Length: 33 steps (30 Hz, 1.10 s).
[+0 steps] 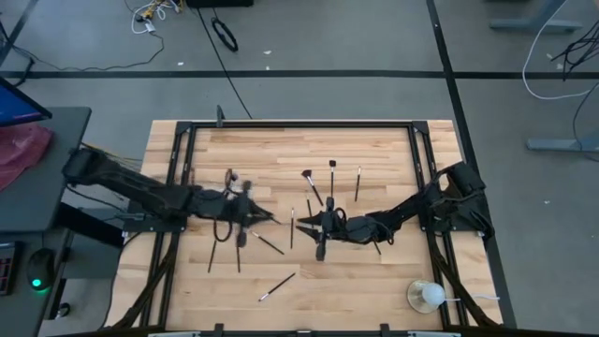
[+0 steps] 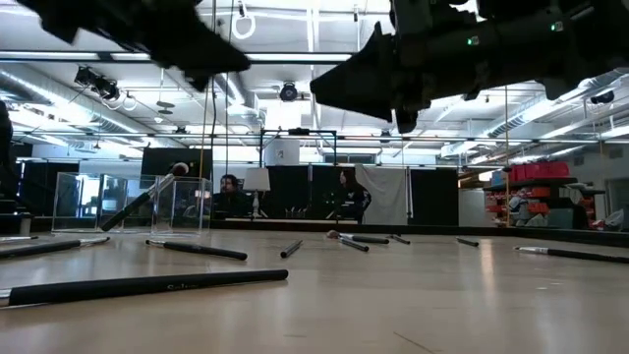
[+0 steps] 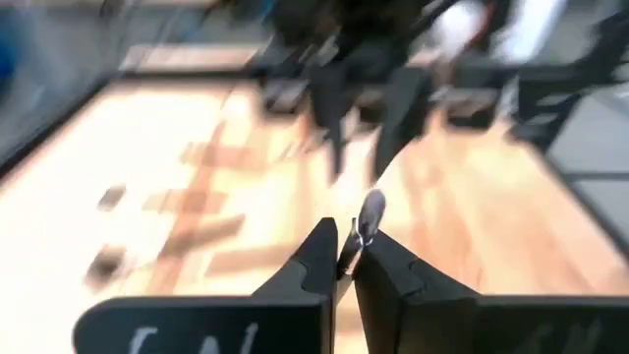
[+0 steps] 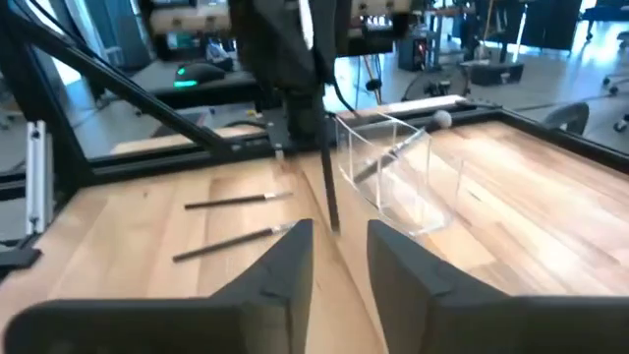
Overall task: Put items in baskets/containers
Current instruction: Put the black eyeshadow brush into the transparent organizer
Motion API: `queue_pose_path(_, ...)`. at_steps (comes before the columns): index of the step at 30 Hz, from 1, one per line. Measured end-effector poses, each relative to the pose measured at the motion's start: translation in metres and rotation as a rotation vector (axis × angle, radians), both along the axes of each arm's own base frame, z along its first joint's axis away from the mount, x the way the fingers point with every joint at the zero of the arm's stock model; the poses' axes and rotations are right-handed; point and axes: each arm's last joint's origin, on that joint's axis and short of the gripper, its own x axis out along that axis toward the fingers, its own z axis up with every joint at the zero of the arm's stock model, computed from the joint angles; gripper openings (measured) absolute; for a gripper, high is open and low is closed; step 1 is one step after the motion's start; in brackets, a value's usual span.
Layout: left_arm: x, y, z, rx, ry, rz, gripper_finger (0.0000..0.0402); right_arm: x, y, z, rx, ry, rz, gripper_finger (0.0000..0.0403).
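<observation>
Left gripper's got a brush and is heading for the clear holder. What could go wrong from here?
1. The left gripper pinches the brush only by its thin handle; it might twist or slip out before release.
2. The clear holder is light and already has one brush leaning in it, so a nudge on entry could tip it.
3. The right gripper waits open close to the holder; the arms may crowd each other there.

The light wooden table (image 1: 374,290) carries slim makeup brushes (image 1: 277,285) scattered across its middle, some lying near the far edge and one alone toward the near edge. A clear plastic holder (image 4: 398,172) stands left of centre with one brush leaning inside. A white round object (image 1: 428,297) sits at the near right corner.
</observation>
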Motion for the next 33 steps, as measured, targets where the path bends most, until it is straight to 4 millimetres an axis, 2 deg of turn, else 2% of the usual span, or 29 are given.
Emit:
queue_pose_path(7,-0.061,0.024,0.039,-0.088,0.318,0.413,0.0026,0.003,-0.009,0.0,-0.016,0.007,-0.022,0.0122)
queue_pose_path(11,-0.084,0.035,0.048,-0.095,0.452,0.609,0.0027,0.004,-0.013,0.0,-0.014,0.007,-0.027,0.0121)
queue_pose_path(17,-0.097,0.048,0.031,-0.07,0.571,0.793,0.0027,0.004,-0.013,0.0,-0.013,0.007,-0.023,0.0116)
queue_pose_path(25,-0.095,0.052,-0.003,-0.171,0.671,0.784,0.0027,0.004,-0.013,0.0,-0.013,0.006,-0.023,0.0114)
queue_pose_path(33,-0.095,0.054,-0.023,-0.229,0.718,0.773,0.0038,0.004,-0.013,0.0,-0.01,0.005,-0.023,0.0114)
